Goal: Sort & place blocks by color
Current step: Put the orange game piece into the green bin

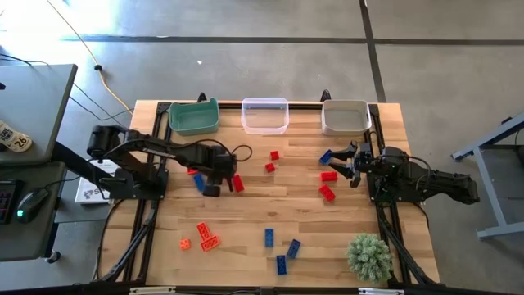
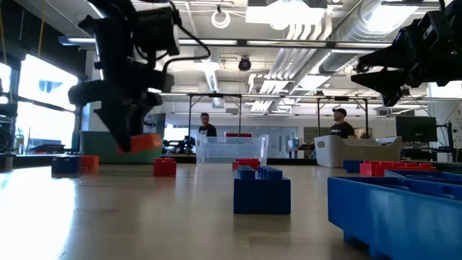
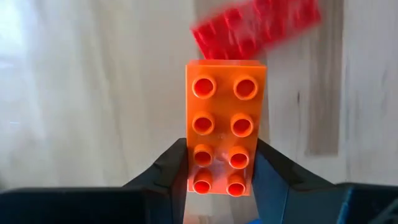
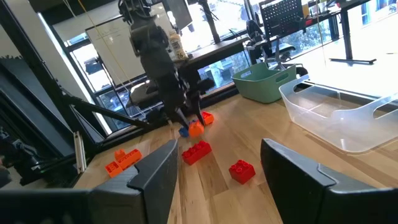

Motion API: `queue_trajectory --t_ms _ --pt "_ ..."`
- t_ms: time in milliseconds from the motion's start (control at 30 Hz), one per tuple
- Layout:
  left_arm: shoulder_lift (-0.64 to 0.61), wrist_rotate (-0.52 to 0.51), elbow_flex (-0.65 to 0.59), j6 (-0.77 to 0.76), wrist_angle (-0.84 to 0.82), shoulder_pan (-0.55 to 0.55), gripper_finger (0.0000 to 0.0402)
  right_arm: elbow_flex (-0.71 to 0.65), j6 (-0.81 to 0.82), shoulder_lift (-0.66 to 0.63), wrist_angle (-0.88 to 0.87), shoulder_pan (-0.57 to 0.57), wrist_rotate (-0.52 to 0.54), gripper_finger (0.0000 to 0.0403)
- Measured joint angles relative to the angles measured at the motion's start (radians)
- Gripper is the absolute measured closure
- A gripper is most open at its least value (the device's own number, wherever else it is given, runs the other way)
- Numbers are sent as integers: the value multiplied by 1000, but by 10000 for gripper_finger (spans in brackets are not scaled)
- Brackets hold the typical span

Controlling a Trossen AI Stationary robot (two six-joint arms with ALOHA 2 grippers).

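My left gripper (image 3: 219, 168) is shut on an orange oblong brick (image 3: 225, 106) with eight studs, hovering over the table's left middle (image 1: 214, 184). A red brick (image 3: 255, 28) lies on the wood just beyond it, and a blue one (image 1: 199, 182) and an orange one (image 1: 193, 171) lie beside it. More red bricks (image 1: 328, 175), a blue brick (image 1: 325, 156), orange bricks (image 1: 205, 236) and blue bricks (image 1: 281, 264) are scattered flat on the table. My right gripper (image 1: 347, 164) is open, raised over the right side near the red bricks and touching nothing (image 4: 217, 168). My left gripper pinches the orange brick between its two fingers (image 3: 171, 168), one on each long side, at one short end (image 3: 221, 177). The fingers come from above, pointing down. In the low view the brick (image 2: 148, 141) hangs clear above the table, and most of its length sticks out beyond the fingertips.
Three bins stand along the far edge: green (image 1: 194, 117), clear (image 1: 264, 115) and grey (image 1: 345, 116). A small green plant (image 1: 369, 256) sits at the near right corner. Bare wood lies in the table's middle. People show in the room behind the table.
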Motion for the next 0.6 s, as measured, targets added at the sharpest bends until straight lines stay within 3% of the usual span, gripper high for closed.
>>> queue_trajectory --t_ms 267,600 --pt "-55 -155 82 -74 -70 63 292 0 0 0 0 0 0 185" --pt "-79 -325 135 -207 -81 260 291 0 68 0 1 0 0 185"
